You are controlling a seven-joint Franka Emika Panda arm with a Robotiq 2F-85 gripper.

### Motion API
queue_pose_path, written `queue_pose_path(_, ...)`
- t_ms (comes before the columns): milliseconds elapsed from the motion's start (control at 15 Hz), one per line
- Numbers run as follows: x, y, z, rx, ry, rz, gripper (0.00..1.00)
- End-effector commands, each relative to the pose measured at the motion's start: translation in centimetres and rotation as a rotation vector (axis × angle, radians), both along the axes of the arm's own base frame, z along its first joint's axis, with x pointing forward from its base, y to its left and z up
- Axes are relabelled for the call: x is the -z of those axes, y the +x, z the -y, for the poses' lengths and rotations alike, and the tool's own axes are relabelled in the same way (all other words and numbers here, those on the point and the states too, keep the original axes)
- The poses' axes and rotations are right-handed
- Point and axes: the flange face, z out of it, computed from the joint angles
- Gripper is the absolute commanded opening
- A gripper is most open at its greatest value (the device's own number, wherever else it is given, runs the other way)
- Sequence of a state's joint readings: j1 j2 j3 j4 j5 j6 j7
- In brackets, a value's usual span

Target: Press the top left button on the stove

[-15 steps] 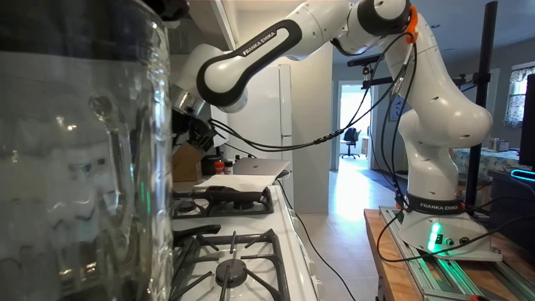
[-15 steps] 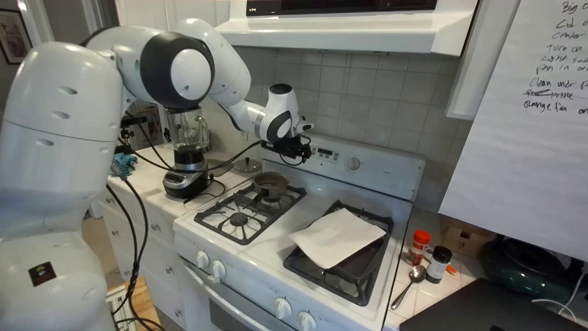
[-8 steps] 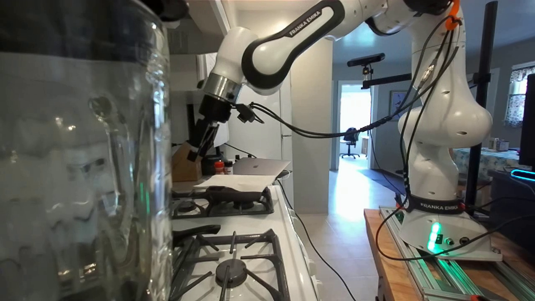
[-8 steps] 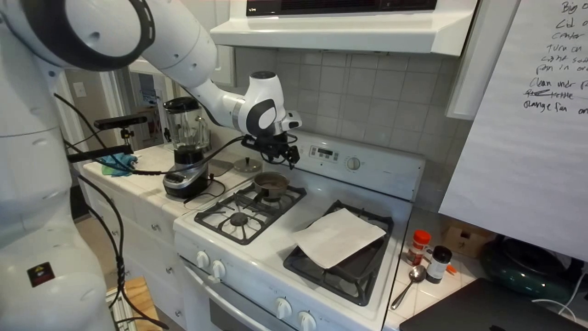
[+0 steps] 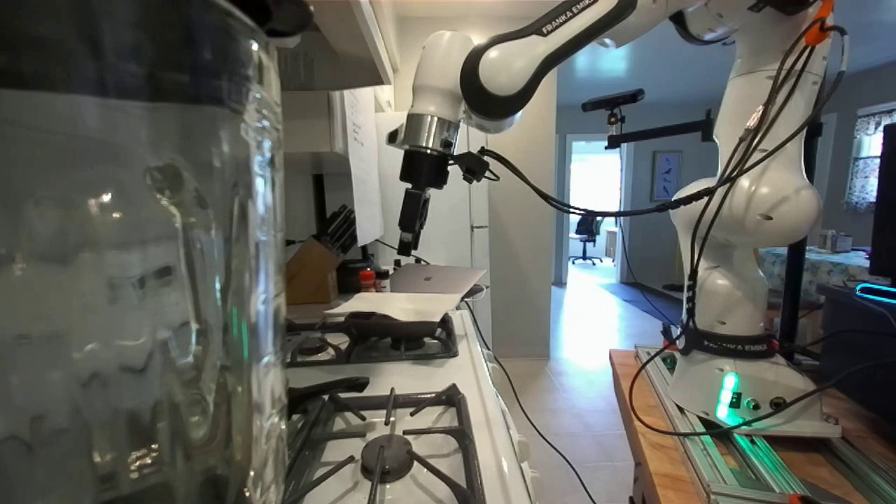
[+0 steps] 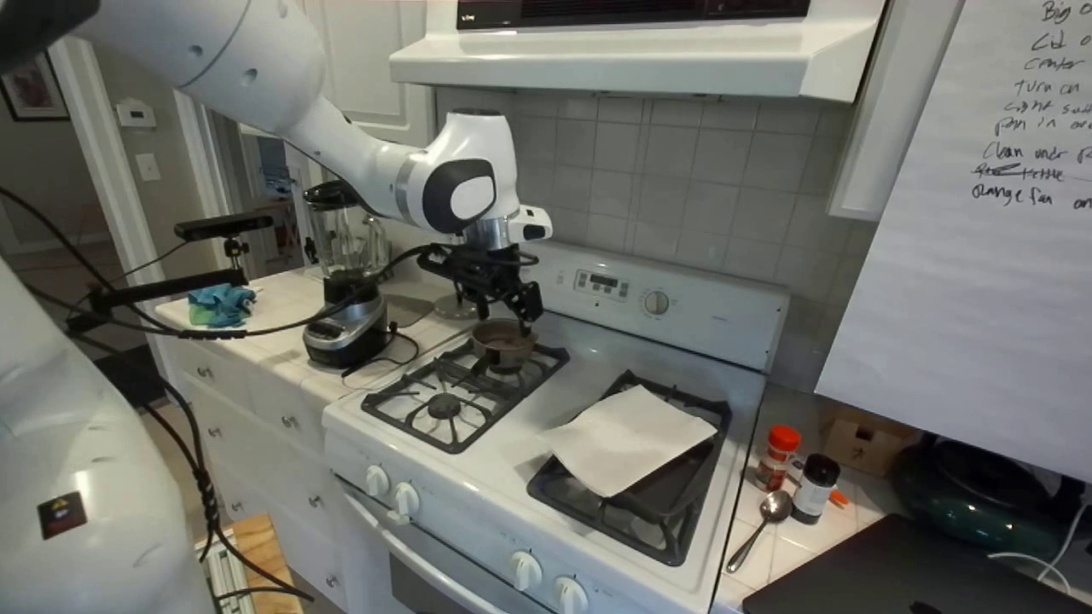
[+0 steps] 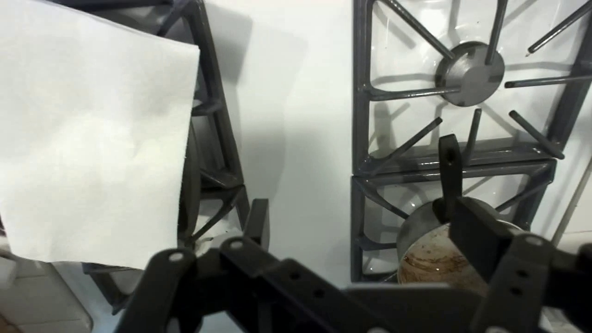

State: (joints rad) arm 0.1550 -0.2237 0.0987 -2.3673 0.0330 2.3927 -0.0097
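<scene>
The white stove (image 6: 589, 367) shows in both exterior views (image 5: 413, 371) and fills the wrist view (image 7: 300, 115), with black grates over round burners. Its raised back panel carries a small display with a cluster of buttons (image 6: 602, 284) and a round dial (image 6: 656, 303). My gripper (image 6: 505, 319) points down above the stove's back left part, in front of and left of the panel, touching nothing. In the wrist view my gripper (image 7: 363, 226) is open and empty, its fingers wide apart. The panel is out of the wrist view.
A small pot (image 6: 503, 343) sits on the back left grate, under my gripper. A white sheet (image 6: 631, 442) lies over a pan on the right grate. A blender (image 6: 345, 281) stands on the left counter. The range hood (image 6: 640, 60) overhangs the back.
The arm has drawn back from the back panel toward the robot's base. The gripper has swung from a forward tilt to pointing nearly straight down. Stove, pot and sheet have not moved.
</scene>
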Motion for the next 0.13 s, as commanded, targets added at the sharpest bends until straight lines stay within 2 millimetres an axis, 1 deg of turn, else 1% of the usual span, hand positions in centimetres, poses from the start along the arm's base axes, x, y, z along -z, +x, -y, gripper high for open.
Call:
queue_pose_path(0,-0.22,-0.37,0.35,0.004,-0.001,0.0,1.0)
queue_pose_path(67,-0.26,-0.6,0.42,0.005,-0.002,0.0,1.0)
